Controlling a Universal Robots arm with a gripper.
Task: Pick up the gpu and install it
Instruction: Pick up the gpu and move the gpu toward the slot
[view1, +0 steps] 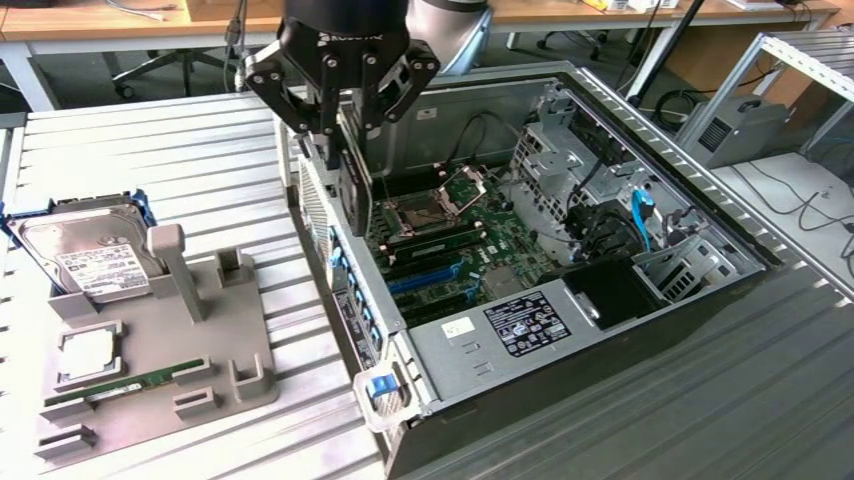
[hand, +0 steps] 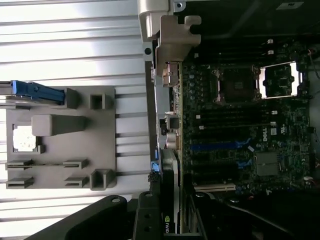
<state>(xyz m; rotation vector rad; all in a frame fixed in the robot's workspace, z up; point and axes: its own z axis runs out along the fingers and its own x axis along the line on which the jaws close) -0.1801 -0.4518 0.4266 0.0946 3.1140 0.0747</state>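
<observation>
Gripper (view1: 340, 135), clenched on the upper edge of the gpu (view1: 354, 195), which hangs edge-on and nearly upright over the open computer case (view1: 694, 275), just inside its rear wall (view1: 320, 215) and above the motherboard (view1: 501, 235). Hazards, as judged: the card sits very close to that wall, so its lower corner or bracket could catch the sheet metal on descent. A slight lean in the grip would bring the connector edge down skewed and could make it bind or miss a slot. The blue slots (view1: 427, 275) lie side by side with darker ones, so a small lateral offset could seat the card on the wrong one. A narrow hold on a thin board may let it pivot under insertion load. Obscured: the card's connector edge cannot be made out, and which slot lies directly beneath it cannot be told. In the wrist view the card (hand: 169, 175) covers the strip of board under it. On the grey fixture (view1: 247, 355), well apart, a hard drive (view1: 87, 260) and memory stick (view1: 127, 385) are seated.
</observation>
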